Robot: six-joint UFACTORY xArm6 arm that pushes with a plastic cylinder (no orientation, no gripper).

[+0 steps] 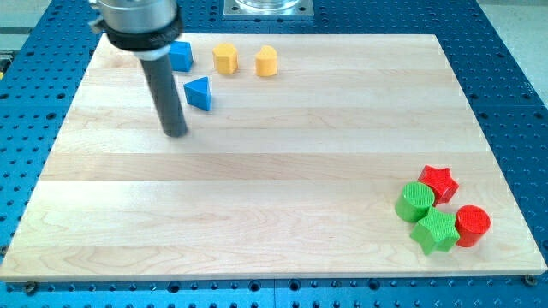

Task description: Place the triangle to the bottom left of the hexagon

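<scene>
Nearest me, at the view's bottom right, four blocks huddle together on the worktop (257, 214): a green star-like block (436, 231), a red cylinder (472, 225), a green cylinder (416, 202) and a red star (438, 182), each touching a neighbour. They sit well apart from the job and should not interfere.

Further up, my tip (175, 133) rests on the wood just below and to the left of the blue triangle (199, 92), near it but not touching as far as I can judge. There is no pincer on this rig, only the rod, so nothing is being held. That spot looks like a staging point, though to send the triangle along I would have to come round its other side.

Beyond the triangle, a blue block (181, 56) is partly hidden behind the rod, so its shape escapes me. To its right stand a yellow hexagon (225, 58) and a second yellow block (266, 61) whose outline I read less surely. The triangle already lies below and left of the hexagon.
</scene>
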